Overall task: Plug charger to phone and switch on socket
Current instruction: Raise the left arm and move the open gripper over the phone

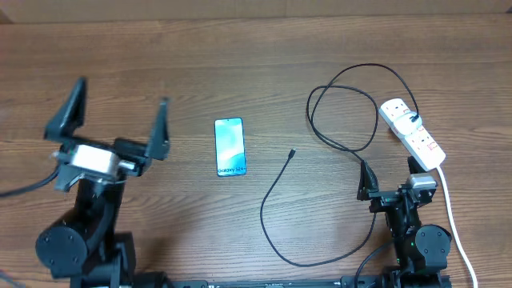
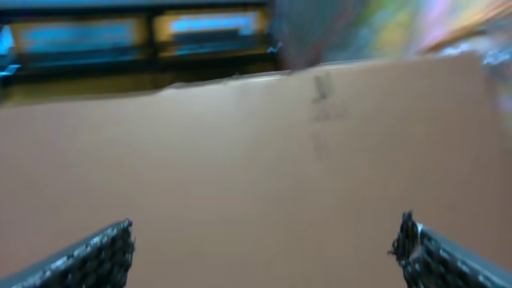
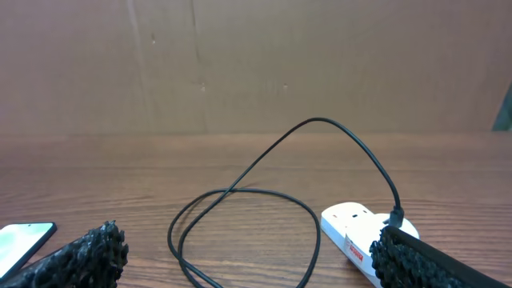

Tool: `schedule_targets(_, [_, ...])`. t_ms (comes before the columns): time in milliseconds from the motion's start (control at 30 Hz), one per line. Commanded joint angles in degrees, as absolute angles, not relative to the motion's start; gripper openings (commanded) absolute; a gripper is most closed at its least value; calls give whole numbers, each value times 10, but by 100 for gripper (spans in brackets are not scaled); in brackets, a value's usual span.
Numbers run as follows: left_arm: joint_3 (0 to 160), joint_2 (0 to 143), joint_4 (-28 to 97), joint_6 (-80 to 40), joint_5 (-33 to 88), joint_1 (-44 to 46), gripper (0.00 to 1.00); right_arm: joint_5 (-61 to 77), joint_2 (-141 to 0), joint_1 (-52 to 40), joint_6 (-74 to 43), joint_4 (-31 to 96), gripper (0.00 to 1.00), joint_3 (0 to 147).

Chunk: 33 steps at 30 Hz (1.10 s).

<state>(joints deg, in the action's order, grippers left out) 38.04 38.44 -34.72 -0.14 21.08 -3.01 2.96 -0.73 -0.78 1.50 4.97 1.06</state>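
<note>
The phone lies flat at mid-table, its screen lit and facing up; its corner shows in the right wrist view. The charger, a thin black cable, is plugged into the white socket strip at the right. It loops on the table, and its connector tip lies free to the right of the phone. The cable loop and the strip show in the right wrist view. My left gripper is open, empty and raised to the left of the phone. My right gripper is open and empty, just in front of the strip.
The strip's thick white cord runs down the right side past my right arm. The cable's lower loop lies near the front edge. A brown cardboard wall stands behind the table. The left wrist view is blurred and shows mostly that wall.
</note>
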Motion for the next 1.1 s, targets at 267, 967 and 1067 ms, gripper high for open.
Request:
schedule_targets(267, [680,574,-81,-81,369,-13,100,27,-2,-6,18,46,100,5])
schedule_targets(967, [1096,923,588,-133,188,161,100,27,-2,-6,18,46,100,5])
schedule_targets(1067, [1097,953,611,-157,122,197,100,27,-2,-6,18,46,100,5])
